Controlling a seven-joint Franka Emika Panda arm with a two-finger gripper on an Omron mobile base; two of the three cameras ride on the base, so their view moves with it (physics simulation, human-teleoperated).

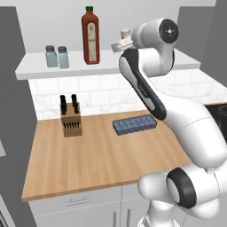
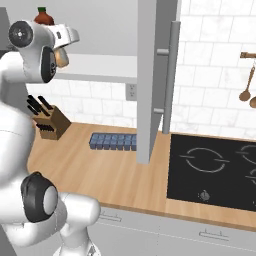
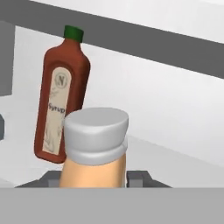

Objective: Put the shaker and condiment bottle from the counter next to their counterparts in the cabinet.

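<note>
My gripper (image 3: 94, 179) is shut on the condiment bottle (image 3: 94, 164), a squat orange-tan bottle with a pale cap (image 3: 96, 133). I hold it upright at shelf height, just right of the tall red sauce bottle (image 3: 61, 109) with its green cap. In the left base view the gripper (image 1: 123, 41) and the condiment bottle (image 1: 126, 33) are over the white cabinet shelf (image 1: 146, 62), right of the red bottle (image 1: 90, 35). Two pale teal shakers (image 1: 51, 56) (image 1: 63, 57) stand side by side at the shelf's left end. In the right base view my arm partly hides the condiment bottle (image 2: 61, 58).
On the wooden worktop (image 1: 93, 155) stand a knife block (image 1: 71, 119) and a blue segmented tray (image 1: 134, 124). A grey open cabinet door (image 2: 155, 75) hangs right of the shelf. A black hob (image 2: 215, 170) lies at the right, and wooden utensils (image 2: 247, 85) hang on the tiled wall.
</note>
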